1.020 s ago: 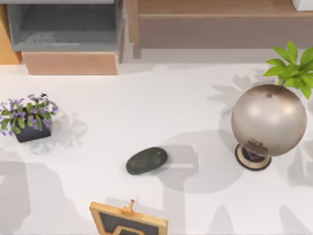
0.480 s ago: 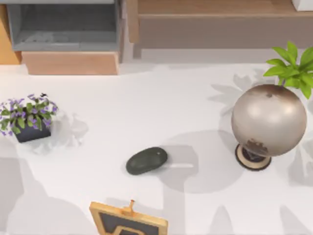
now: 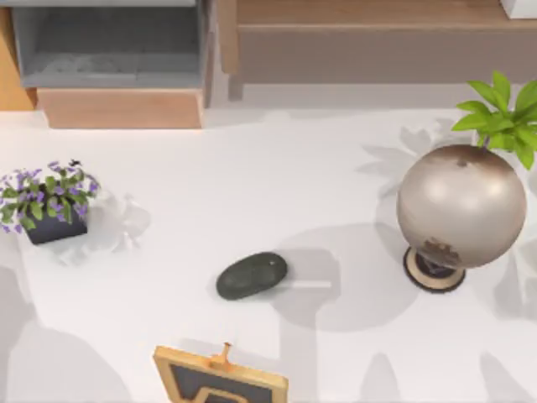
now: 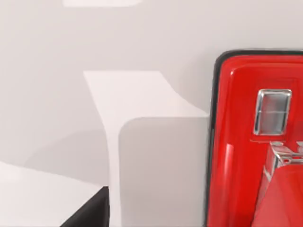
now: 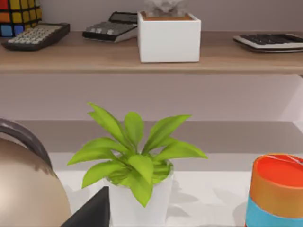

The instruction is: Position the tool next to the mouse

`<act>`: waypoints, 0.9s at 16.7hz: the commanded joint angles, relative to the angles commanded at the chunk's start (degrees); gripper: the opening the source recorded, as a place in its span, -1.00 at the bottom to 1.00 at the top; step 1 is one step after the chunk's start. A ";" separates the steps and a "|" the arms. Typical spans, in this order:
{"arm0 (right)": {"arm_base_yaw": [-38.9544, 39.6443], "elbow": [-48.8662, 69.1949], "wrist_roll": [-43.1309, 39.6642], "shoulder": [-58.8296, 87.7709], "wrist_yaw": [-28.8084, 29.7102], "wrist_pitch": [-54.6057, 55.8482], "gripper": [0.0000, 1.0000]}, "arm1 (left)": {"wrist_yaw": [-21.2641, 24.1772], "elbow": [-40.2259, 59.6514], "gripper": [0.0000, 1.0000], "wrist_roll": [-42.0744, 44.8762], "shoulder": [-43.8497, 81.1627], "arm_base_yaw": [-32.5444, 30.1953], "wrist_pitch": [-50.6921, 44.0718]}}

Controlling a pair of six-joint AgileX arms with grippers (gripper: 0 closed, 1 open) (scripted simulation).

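The mouse (image 3: 252,275), a dark grey-green oval, lies on the white table a little front of centre in the top view. In the left wrist view the tool (image 4: 241,142) appears very close: bright red, with a black rim and a small metal plate, resting on the white surface. A dark part of my left gripper (image 4: 90,215) shows off to one side of the tool and apart from it. A dark part of my right gripper (image 5: 92,213) shows in front of a leafy plant.
A large metallic sphere (image 3: 461,206) on a stand stands at the right, with a green plant (image 3: 503,113) behind it. A purple flower pot (image 3: 52,206) stands at the left and a wooden frame (image 3: 220,379) at the front edge. An orange and blue cylinder (image 5: 277,191) stands near the plant.
The arm shadow at the table's front left has drawn back toward the left front corner. The mouse and the other objects have not moved.
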 joint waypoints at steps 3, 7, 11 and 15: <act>0.00 0.00 0.00 0.00 0.00 0.00 1.00 | 0.00 -0.22 1.00 0.01 0.18 0.01 0.30; 0.00 0.00 0.00 0.00 0.00 0.00 1.00 | 0.00 -0.22 0.55 0.01 0.18 0.01 0.30; 0.00 0.00 0.00 0.00 0.00 0.00 1.00 | 0.00 -0.22 -0.06 0.01 0.18 0.01 0.30; 0.00 0.00 0.00 0.00 0.00 0.00 1.00 | 0.00 -0.22 -0.66 0.01 0.18 0.01 0.30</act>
